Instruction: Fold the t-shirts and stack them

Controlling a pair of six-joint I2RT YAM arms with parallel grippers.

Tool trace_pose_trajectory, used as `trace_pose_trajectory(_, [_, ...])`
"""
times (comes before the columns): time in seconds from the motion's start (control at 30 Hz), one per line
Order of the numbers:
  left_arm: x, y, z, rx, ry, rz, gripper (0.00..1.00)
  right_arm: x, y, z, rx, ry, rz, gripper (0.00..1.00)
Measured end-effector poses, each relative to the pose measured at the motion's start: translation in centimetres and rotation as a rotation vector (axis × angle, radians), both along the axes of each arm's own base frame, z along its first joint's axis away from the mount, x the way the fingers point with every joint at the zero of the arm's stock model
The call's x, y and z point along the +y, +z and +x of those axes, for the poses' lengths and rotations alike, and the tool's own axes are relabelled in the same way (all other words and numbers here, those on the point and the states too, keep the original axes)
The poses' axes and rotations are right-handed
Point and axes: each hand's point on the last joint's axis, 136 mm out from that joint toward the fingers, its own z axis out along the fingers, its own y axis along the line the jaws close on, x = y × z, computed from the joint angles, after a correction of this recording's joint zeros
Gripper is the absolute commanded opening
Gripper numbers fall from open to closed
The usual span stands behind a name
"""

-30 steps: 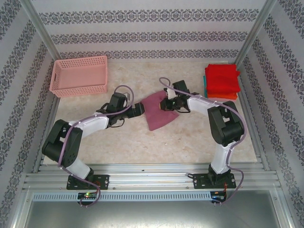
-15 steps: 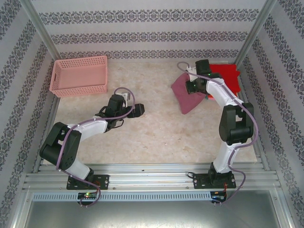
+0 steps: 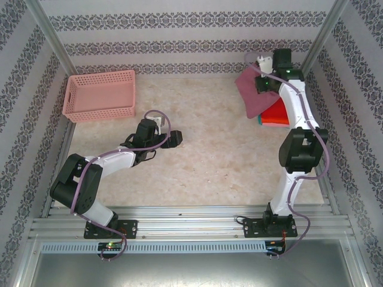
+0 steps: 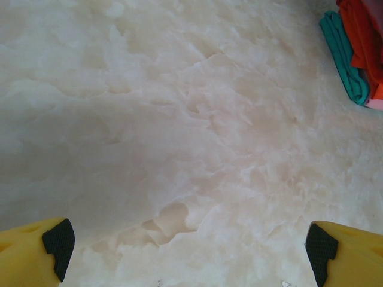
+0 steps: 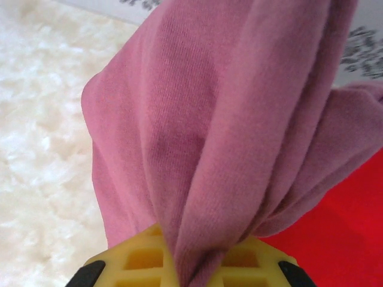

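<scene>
My right gripper is shut on the folded maroon-plum t-shirt and holds it in the air at the back right, over the stack of folded t-shirts. In the right wrist view the maroon cloth bunches between the yellow jaws of the right gripper, with the red t-shirt below. The stack's teal t-shirt and red t-shirt sit far off in the left wrist view. My left gripper rests low over mid-table, open, with nothing between its fingers.
A pink lattice basket stands at the back left. Patterned walls close in the table on three sides, and a metal corner post rises close behind the right arm. Bare marbled tabletop lies between the arms.
The right gripper has lifted the maroon t-shirt from the table's middle and carried it back and to the right, up over the stack. The left arm drew back slightly and then stayed still.
</scene>
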Motion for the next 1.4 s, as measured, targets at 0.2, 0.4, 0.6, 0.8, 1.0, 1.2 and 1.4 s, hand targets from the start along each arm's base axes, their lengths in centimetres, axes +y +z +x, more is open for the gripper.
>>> trace_pose_trajectory(0.2, [0.0,0.0,0.0,-0.003,-0.004,0.004,1.0,-4.5,1.7,1.1,-0.036,-0.071,-0.004,0.0])
trace_pose_trajectory(0.4, [-0.1,0.2,0.1,-0.013,-0.004,0.0,1.0,-7.5,0.7,2.0,-0.017,-0.099,-0.003,0.0])
trace_pose_trajectory(0.6, [-0.1,0.3,0.2,-0.016,-0.004,-0.001,1.0,-9.3,-3.0,2.3,0.061,-0.12,0.026,0.0])
trace_pose_trajectory(0.8, [-0.1,0.2,0.1,-0.014,-0.005,-0.001,1.0,-9.9,-3.4,2.1,0.075,-0.126,0.041,0.0])
trace_pose_trajectory(1.0, [-0.1,0.2,0.1,-0.018,-0.005,-0.003,1.0,-8.9,-2.3,2.2,0.061,-0.116,0.114,0.0])
trace_pose_trajectory(1.2, [-0.4,0.2,0.0,-0.025,-0.013,-0.007,1.0,-8.2,-2.2,2.3,0.066,-0.135,0.186,0.0])
trace_pose_trajectory(1.4, [-0.3,-0.4,-0.4,-0.012,-0.012,0.002,1.0,-9.1,-3.7,2.1,0.089,-0.175,0.148,0.0])
